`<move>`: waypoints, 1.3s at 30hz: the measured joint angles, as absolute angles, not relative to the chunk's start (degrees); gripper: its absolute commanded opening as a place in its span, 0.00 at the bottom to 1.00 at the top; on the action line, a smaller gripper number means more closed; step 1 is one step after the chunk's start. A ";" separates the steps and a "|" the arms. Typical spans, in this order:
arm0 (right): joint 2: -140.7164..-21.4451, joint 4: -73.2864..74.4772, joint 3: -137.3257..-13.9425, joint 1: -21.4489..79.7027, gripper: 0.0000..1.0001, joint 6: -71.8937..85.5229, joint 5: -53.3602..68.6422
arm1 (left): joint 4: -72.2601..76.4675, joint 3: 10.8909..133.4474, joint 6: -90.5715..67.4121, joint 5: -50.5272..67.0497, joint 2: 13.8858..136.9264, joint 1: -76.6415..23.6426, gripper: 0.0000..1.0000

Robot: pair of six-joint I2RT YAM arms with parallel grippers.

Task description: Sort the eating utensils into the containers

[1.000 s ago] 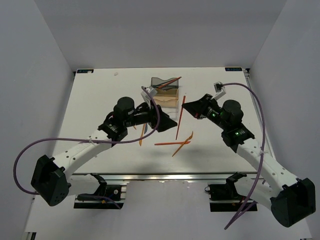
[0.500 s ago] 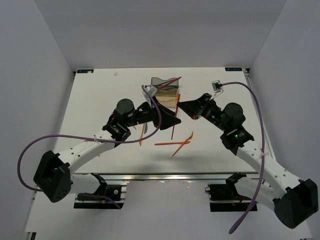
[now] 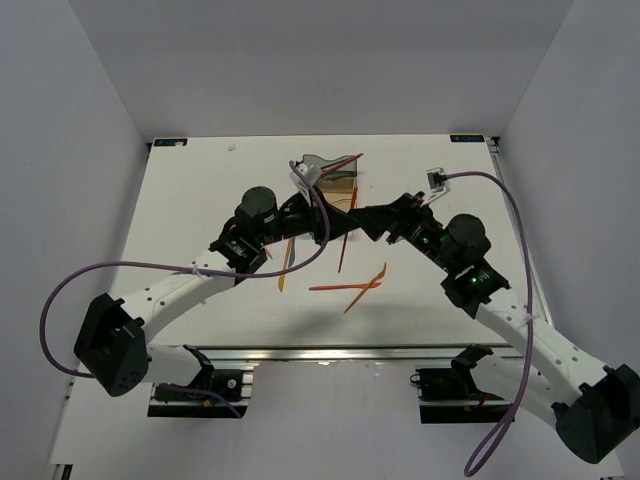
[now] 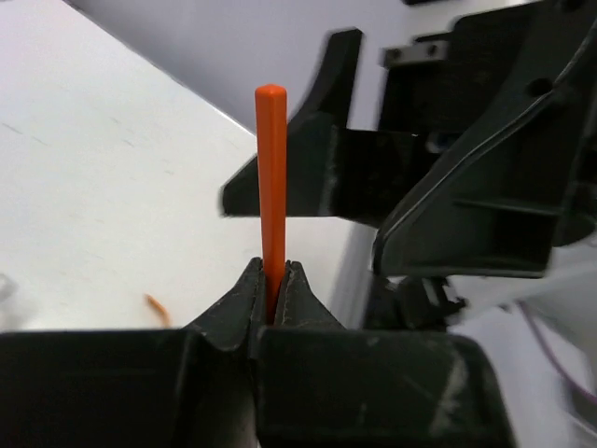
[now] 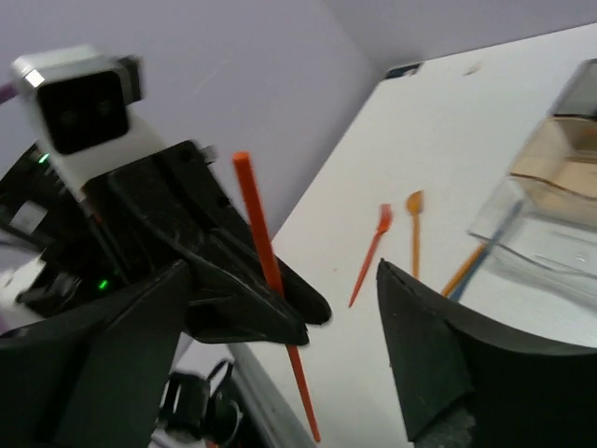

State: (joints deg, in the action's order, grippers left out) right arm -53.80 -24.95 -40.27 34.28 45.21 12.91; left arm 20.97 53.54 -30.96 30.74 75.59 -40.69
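Note:
A long red stick [image 3: 344, 255] hangs above the table's middle, and my left gripper [image 3: 336, 228] is shut on it. In the left wrist view the jaws [image 4: 271, 280] pinch the stick [image 4: 271, 177], which stands straight up out of them. My right gripper [image 3: 363, 218] faces the left one tip to tip and is open. Its fingers [image 5: 424, 336] stand wide on either side of the stick [image 5: 261, 233] without touching it. The containers [image 3: 335, 185] sit just behind both grippers, partly hidden; the amber and clear bins [image 5: 546, 201] show in the right wrist view.
Loose utensils lie on the table: two crossed orange ones [image 3: 352, 286] near the front, an orange one [image 3: 283, 268] and a blue one [image 3: 292, 250] under the left arm. A red fork [image 5: 371, 250] and an orange spoon [image 5: 415, 229] lie near the clear bin. A red utensil [image 3: 342, 161] sticks out of the grey bin.
The arms came together over the middle. The right gripper, which held the red stick, opened, and the left gripper shut on it.

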 measured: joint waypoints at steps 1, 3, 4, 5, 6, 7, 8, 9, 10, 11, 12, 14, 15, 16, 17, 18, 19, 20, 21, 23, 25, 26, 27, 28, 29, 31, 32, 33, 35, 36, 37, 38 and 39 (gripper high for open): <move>-52.69 -23.11 -40.29 34.24 0.89 44.93 10.37 | 19.53 54.85 -28.95 29.87 76.03 -40.71 0.00; -49.69 -14.26 -41.65 34.04 0.89 45.74 0.58 | 13.32 58.94 -22.22 24.45 77.43 -40.82 0.00; -48.60 -8.10 -43.46 33.76 0.89 46.87 -5.04 | 10.85 61.21 -18.68 20.51 78.61 -40.91 0.00; -47.79 -1.85 -45.71 33.50 0.89 48.03 -10.70 | 8.95 63.24 -14.57 16.01 80.07 -40.97 0.00; -46.96 3.07 -47.59 33.32 0.89 48.88 -15.18 | 8.16 64.75 -10.98 12.36 81.69 -40.93 0.00; -45.84 7.22 -49.12 32.99 0.89 49.19 -19.31 | 7.92 66.17 -7.31 8.97 83.61 -40.91 0.00; -44.42 10.37 -50.02 32.86 0.89 49.32 -22.52 | 7.60 67.96 -3.46 6.07 86.21 -40.73 0.00; -42.70 12.78 -50.41 32.84 0.89 49.17 -24.86 | 7.55 70.15 0.54 3.49 89.47 -40.42 0.00; -40.80 14.87 -50.48 32.86 0.89 48.84 -26.76 | 7.07 72.71 4.27 1.83 93.21 -39.90 0.00; -38.83 16.95 -50.48 32.86 0.89 48.38 -28.29 | 5.80 76.51 7.62 1.06 97.38 -39.40 0.00; -37.43 18.81 -50.48 32.86 0.89 47.88 -29.50 | 5.43 80.23 10.41 0.91 101.54 -38.74 0.00; -34.37 22.24 -50.48 32.86 0.89 46.78 -31.68 | 4.08 88.14 15.77 1.06 110.15 -36.97 0.00; -33.26 23.77 -50.48 32.86 0.89 46.24 -32.49 | 3.53 91.24 17.58 1.04 113.25 -36.14 0.00; -32.18 25.32 -50.46 32.84 0.89 45.80 -33.30 | 2.50 94.65 19.51 1.08 116.49 -35.09 0.00; -31.24 26.55 -50.33 32.86 0.89 45.23 -33.93 | 1.41 97.78 21.02 1.28 119.33 -34.04 0.00; -30.46 27.27 -49.95 32.86 0.89 44.62 -34.35 | 0.71 100.31 22.22 1.67 121.45 -33.17 0.00; -29.78 28.10 -49.56 32.86 0.89 44.16 -34.57 | -0.03 102.72 23.33 2.17 123.37 -32.34 0.00; -29.41 28.73 -49.21 32.86 0.89 43.62 -34.65 | -0.25 104.44 24.27 2.48 124.60 -31.51 0.00; -29.28 29.30 -48.84 32.86 0.89 43.00 -34.68 | -0.60 106.00 25.17 2.85 125.49 -30.72 0.00; -29.61 30.17 -48.51 32.86 0.89 42.15 -34.50 | -1.15 108.99 26.48 3.81 127.04 -29.67 0.00; -30.24 30.61 -48.42 32.86 0.89 41.50 -34.13 | -0.97 113.25 27.29 4.73 128.99 -29.34 0.00; -30.50 30.70 -48.42 32.86 0.89 41.34 -33.89 | -0.56 114.96 27.59 5.19 129.91 -29.34 0.00; -30.70 30.79 -48.42 32.86 0.89 41.28 -33.56 | 0.08 115.96 27.88 5.58 130.61 -29.41 0.00; -30.74 30.81 -48.34 32.86 0.89 41.17 -33.23 | 0.91 116.84 28.18 5.96 131.31 -29.54 0.00; -30.63 30.79 -48.14 32.86 0.89 41.10 -32.88 | 1.78 117.62 28.53 6.37 132.11 -29.65 0.00; -30.24 30.94 -47.79 32.86 0.89 40.93 -32.27 | 2.94 119.04 29.02 7.01 134.13 -29.76 0.00; -30.04 31.05 -47.77 32.86 0.89 40.84 -31.88 | 3.51 119.39 29.30 7.20 135.17 -29.76 0.00; -29.80 31.05 -47.77 32.86 0.89 40.69 -31.46 | 3.99 119.44 29.61 7.44 136.29 -29.82 0.00; -29.23 31.09 -47.77 32.86 0.89 40.42 -30.89 | 5.10 119.42 30.28 7.73 138.41 -29.89 0.00; -28.99 31.11 -47.77 32.86 0.89 40.32 -30.79 | 5.43 119.11 30.65 7.77 139.35 -29.87 0.00; -28.71 31.09 -47.77 32.86 0.89 40.25 -30.63 | 5.69 118.50 30.96 7.84 140.09 -29.82 0.00; -28.45 31.09 -47.77 32.86 0.89 40.23 -30.52 | 5.89 118.04 31.40 7.90 140.62 -29.78 0.00; -28.16 31.07 -47.68 32.86 0.89 40.18 -30.46 | 6.09 117.43 31.83 7.97 141.16 -29.69 0.00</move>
State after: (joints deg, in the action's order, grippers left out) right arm -28.16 31.07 -47.68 32.86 40.18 -30.46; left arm 6.09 117.43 31.83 7.97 141.16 -29.69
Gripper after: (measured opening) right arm 0.894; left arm 0.082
